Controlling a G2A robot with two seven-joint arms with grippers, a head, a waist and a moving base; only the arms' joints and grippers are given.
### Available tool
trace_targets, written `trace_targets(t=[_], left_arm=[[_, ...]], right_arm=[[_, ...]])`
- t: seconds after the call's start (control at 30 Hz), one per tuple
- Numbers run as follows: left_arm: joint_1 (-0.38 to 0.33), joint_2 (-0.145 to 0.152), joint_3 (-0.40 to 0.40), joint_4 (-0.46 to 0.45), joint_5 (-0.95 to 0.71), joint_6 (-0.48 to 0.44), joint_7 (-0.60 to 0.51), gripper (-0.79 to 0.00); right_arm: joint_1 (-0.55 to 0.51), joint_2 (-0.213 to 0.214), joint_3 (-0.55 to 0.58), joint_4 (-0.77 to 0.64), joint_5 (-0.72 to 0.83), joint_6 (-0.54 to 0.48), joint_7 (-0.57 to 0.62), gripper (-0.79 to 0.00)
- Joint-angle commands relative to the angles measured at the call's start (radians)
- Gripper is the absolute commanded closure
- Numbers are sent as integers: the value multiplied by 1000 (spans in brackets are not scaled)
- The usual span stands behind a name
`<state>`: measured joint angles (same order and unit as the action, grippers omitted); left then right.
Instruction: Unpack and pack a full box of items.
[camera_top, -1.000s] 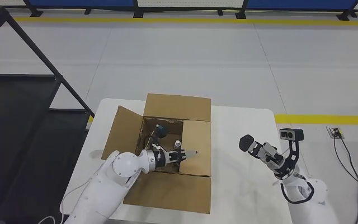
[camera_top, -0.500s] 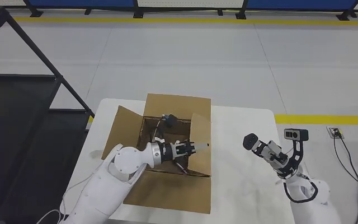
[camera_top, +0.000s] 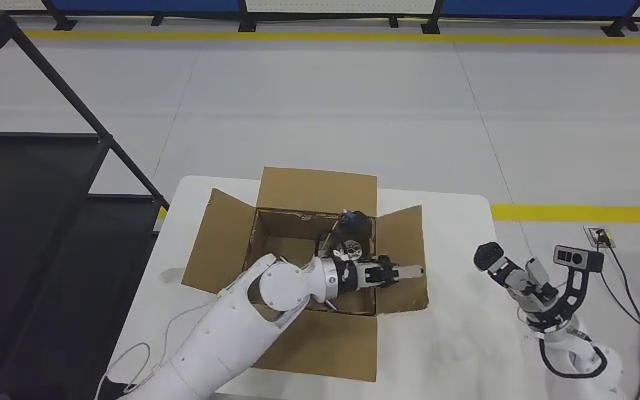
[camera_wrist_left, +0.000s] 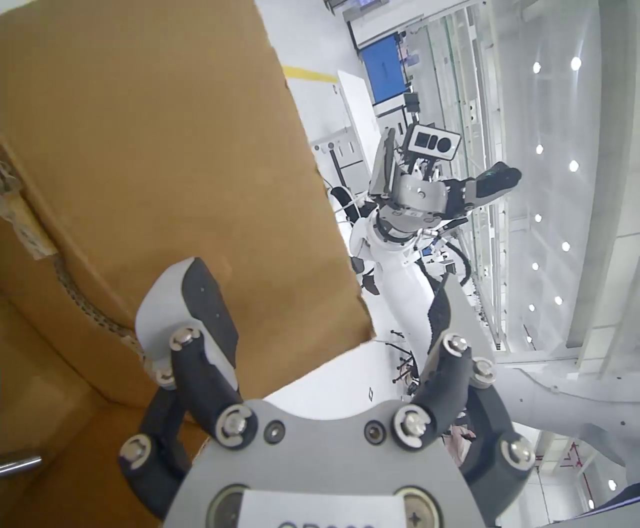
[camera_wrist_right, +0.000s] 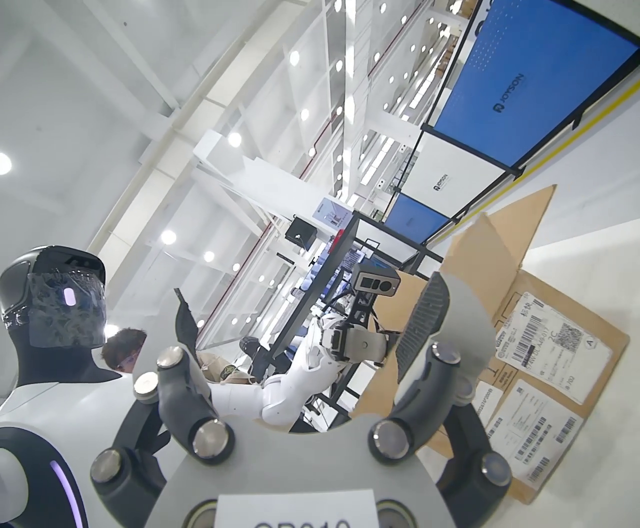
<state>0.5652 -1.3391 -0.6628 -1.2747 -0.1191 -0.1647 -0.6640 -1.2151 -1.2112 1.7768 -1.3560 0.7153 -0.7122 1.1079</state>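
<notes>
An opened cardboard box (camera_top: 318, 190) stands in the middle of the white table (camera_top: 450, 330), all its flaps spread. My left arm lies across the opening. Its gripper (camera_top: 408, 271) is open at the right flap (camera_top: 402, 240), which stands tilted outward. In the left wrist view the brown flap (camera_wrist_left: 175, 150) sits against one finger of the open left gripper (camera_wrist_left: 320, 295), and nothing is held. My right gripper (camera_top: 488, 256) hovers open and empty over the table to the right of the box. From the right wrist view the open right gripper (camera_wrist_right: 310, 295) faces the labelled box (camera_wrist_right: 540, 340).
A black metal frame (camera_top: 100, 150) stands off the table's left side. Bare table lies between the box's right flap and the right arm (camera_top: 540, 300). The table's right edge is close behind that arm.
My left gripper swept rightward across the box and pushed the right flap from lying over the opening to leaning outward. The right arm drew back to the right.
</notes>
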Motion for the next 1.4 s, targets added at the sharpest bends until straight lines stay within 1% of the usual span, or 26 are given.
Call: trace_targets(t=[0.0,0.2,0.37,0.53,0.67,0.73,0.83,0.93,1.0,1.1,1.2,1.3,1.37], left_arm=[[-26,-21,31,43,-15,7,-7,-785],[-91,-80,96,164,-41,16,-13,-785],[-117,-117,123,241,-57,26,-28,-785],[-130,-139,123,277,-58,11,-31,-785],[-132,-137,84,256,-63,-18,-24,-785],[-128,-126,51,232,-59,-27,-32,-785],[-108,-101,-14,181,-37,-30,-37,-785],[-63,-65,-108,96,-23,-28,-46,-785],[-17,-35,-184,17,10,-20,-51,-785],[83,13,-330,-140,55,4,-63,-785],[216,57,-498,-317,99,36,-71,-785],[353,91,-668,-467,116,55,-82,-785],[432,107,-771,-538,116,61,-88,-785]], right_arm=[[-11,3,9,2,7,-5,-5,-785],[-24,12,16,20,19,-14,-14,-785],[-21,18,15,32,30,-21,-21,-785],[-14,23,5,39,33,-26,-26,-785],[-4,27,-5,24,18,-34,-34,-785],[5,29,-8,16,-19,-52,-52,-785],[34,30,-22,11,-90,-62,-92,-785],[73,30,-46,1,-190,-45,-159,-785],[90,27,-76,-28,-253,-40,-196,-785],[108,25,-125,-87,-338,-29,-222,-785],[134,22,-184,-140,-448,7,-241,-785],[171,17,-262,-179,-552,62,-256,-785],[205,13,-314,-186,-623,99,-268,-785]])
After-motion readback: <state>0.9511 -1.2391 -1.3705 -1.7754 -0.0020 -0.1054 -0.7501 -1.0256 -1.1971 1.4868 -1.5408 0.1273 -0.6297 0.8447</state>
